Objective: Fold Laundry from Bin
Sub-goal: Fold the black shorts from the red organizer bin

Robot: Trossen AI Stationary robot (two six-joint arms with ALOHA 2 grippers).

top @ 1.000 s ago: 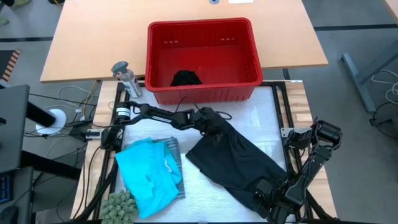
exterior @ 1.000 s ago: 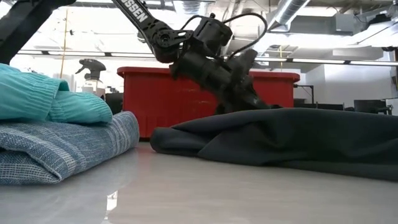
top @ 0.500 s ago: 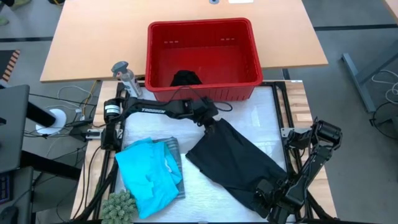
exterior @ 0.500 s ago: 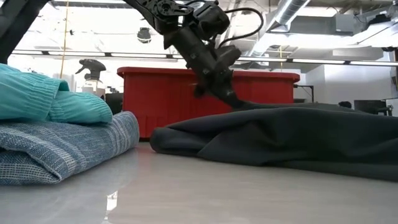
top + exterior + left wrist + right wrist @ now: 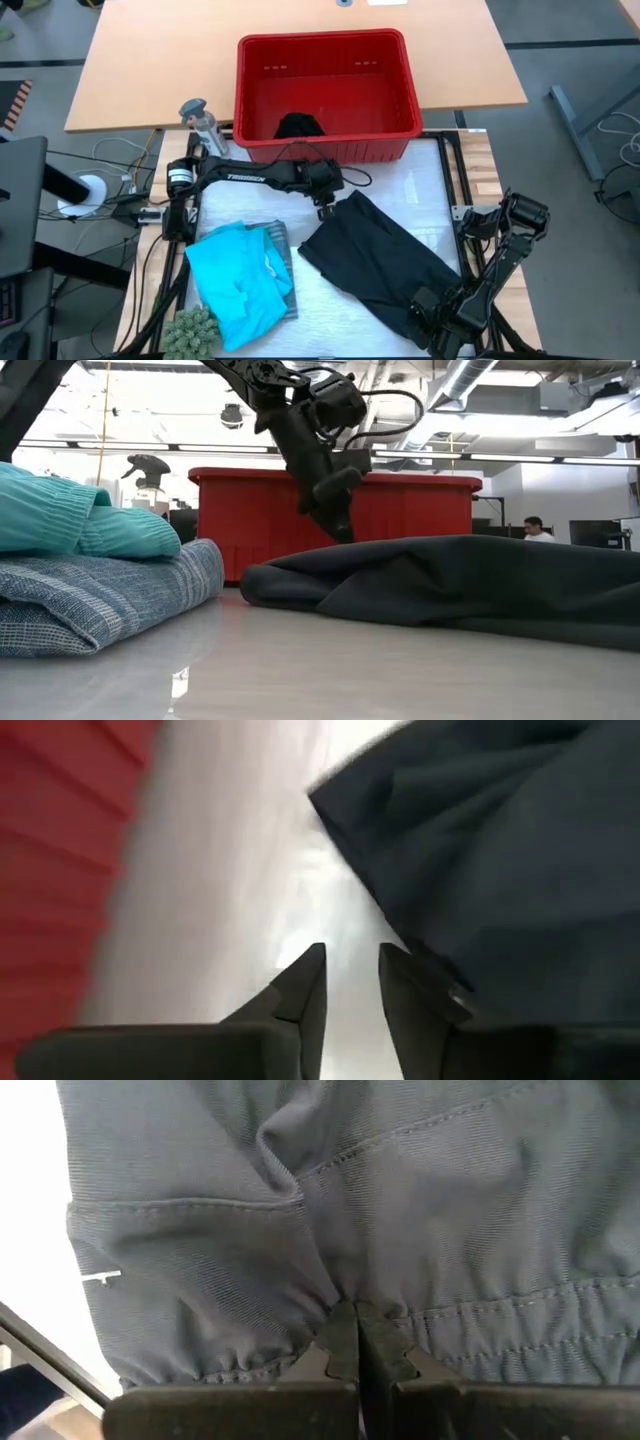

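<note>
Black garment (image 5: 375, 255) lies spread diagonally across the white work surface (image 5: 430, 195), one corner near the bin's front wall, the opposite end at the table's near right edge.

Left gripper (image 5: 325, 207) hangs just above the garment's far corner, between it and the bin (image 5: 325, 95). Left wrist view: fingers (image 5: 300, 990) slightly apart, nothing between them, bare white surface under the tips, the cloth's edge just beside one finger. Low view shows the gripper (image 5: 335, 510) raised clear of the cloth (image 5: 450, 585).

Right gripper (image 5: 432, 312) sits at the garment's near end. Right wrist view: fingertips (image 5: 345, 1345) pressed together on a bunched seam of the black garment (image 5: 400, 1210), clamped on it.

Bin stands at the table's far side, one dark garment (image 5: 298, 126) in its bottom. Turquoise garment (image 5: 235, 280) lies atop the striped blue-grey one (image 5: 282, 262) at near left, apart from the black piece; a strip of bare surface runs between them. Open surface also to the right of the black garment's far half. Spray bottle (image 5: 200, 122) stands off the bin's left corner.
</note>
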